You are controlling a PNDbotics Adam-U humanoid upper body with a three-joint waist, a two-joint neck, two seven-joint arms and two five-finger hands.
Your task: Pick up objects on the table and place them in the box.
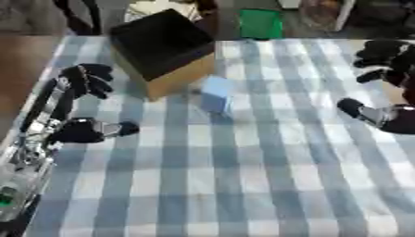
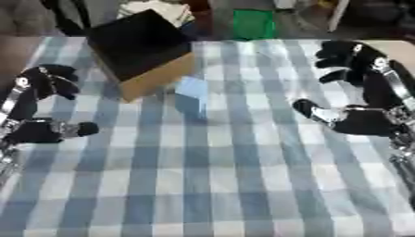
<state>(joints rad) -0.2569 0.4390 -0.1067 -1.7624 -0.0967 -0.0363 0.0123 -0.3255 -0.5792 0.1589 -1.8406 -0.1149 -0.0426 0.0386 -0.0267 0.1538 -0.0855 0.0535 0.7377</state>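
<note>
A blue-and-white checked tablecloth (image 1: 267,176) covers the table; a green object (image 1: 261,24) lies beyond its far edge.

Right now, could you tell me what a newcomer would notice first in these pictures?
Probably the open cardboard box with its dark inside, at the far left of the blue checked tablecloth. A small pale blue block stands just in front of it. The black left hand and right hand frame the scene, both open and holding nothing.

Box (image 1: 165,51): on the table (image 1: 243,176), far left of centre. Small block (image 1: 216,94): on the table, just before the box's right corner. Left hand (image 1: 81,92): left of box. Right hand (image 2: 356,88): far right.
</note>
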